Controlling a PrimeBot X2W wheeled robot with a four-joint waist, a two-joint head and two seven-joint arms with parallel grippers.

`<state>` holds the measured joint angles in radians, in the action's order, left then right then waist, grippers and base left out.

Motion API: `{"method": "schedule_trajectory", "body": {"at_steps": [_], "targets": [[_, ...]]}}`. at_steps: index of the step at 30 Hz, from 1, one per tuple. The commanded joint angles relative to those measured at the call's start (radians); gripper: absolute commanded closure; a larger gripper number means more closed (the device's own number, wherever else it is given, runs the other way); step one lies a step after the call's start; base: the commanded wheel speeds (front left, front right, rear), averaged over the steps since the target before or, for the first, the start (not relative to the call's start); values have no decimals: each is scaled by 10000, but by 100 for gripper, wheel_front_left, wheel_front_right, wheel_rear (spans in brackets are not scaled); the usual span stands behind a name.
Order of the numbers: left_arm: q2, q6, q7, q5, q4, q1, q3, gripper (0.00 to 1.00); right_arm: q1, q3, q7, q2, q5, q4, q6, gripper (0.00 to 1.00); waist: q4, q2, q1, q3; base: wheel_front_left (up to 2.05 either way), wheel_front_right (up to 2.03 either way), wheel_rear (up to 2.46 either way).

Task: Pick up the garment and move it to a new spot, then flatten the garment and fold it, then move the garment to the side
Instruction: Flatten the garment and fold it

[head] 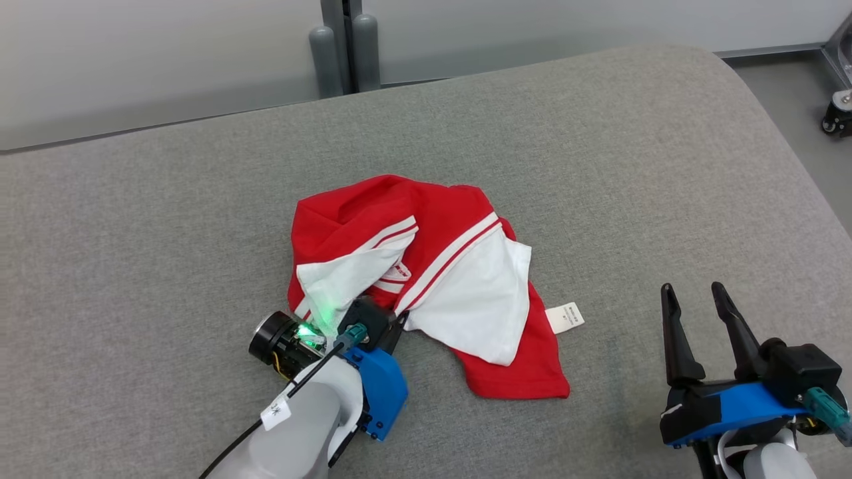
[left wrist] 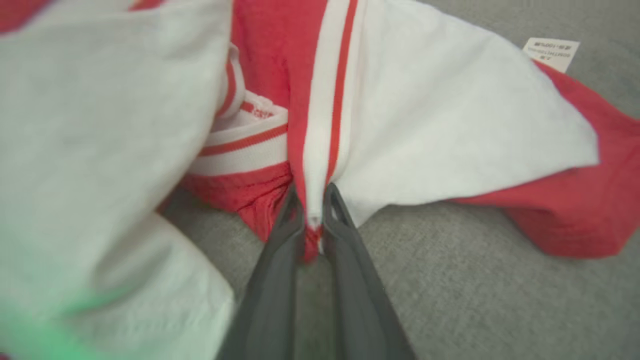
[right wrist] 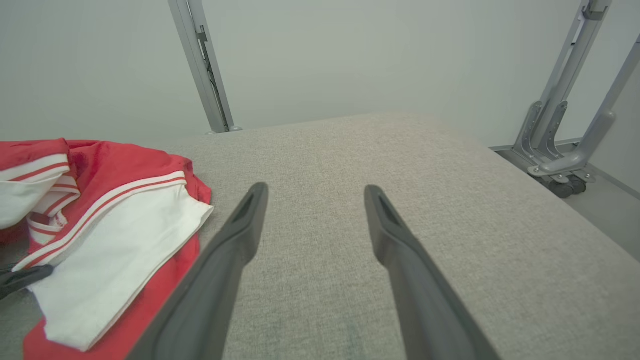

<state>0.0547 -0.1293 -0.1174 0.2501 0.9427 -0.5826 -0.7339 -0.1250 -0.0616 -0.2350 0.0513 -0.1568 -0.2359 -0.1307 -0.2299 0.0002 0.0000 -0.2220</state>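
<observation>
Head view: grey padded table (head: 599,166) with a red and white garment (head: 459,226) lying crumpled near its middle, a small white label (head: 564,317) sticking out at its right edge. My left gripper (head: 394,324) is at the garment's near edge, its wrist glowing green, its fingers mostly hidden by its own body. My right gripper (head: 692,289) hovers well apart to the right, over bare table, fingers spread and holding nothing.

Left wrist view: my left gripper (left wrist: 314,200) is clenched on the garment (left wrist: 440,125), its two dark fingers pinching a fold where a white band with a red stripe meets the hem. White cloth, blurred, covers the left side. The label (left wrist: 551,50) sits at the upper right, on the grey table (left wrist: 475,300).

Right wrist view: my right gripper (right wrist: 315,189) is released, fingers wide apart above the table (right wrist: 450,225). The garment (right wrist: 115,220) lies to its left, not touching it. Grey metal posts (right wrist: 200,65) stand against the pale wall behind.
</observation>
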Motion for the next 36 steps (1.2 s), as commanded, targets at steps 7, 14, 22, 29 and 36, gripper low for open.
{"method": "schedule_trajectory", "body": {"at_steps": [7,14,22,29,36], "targets": [[-13,59,-849,831,-192,4,376,100,221,-54,14,73,148,-64,-1,0,605,-2,0,539,0,0,0],[891,527,-1032,1393,-1502,1166,1002,100,548,-65,128,58,120,45,-1,0,1313,-2,0,997,0,0,0],[2969,1781,82,2110,-4711,3499,2046,100,904,-240,224,52,156,62,-1,0,2031,-2,0,1219,0,0,0],[4624,3207,1367,2578,-7707,5670,3057,100,834,-170,248,59,128,32,-1,0,2264,-2,0,1178,0,0,0],[5024,3925,1799,2769,-9161,6528,3472,82,786,-152,258,85,138,-24,-1,0,2332,-2,0,1132,0,0,0]]}}
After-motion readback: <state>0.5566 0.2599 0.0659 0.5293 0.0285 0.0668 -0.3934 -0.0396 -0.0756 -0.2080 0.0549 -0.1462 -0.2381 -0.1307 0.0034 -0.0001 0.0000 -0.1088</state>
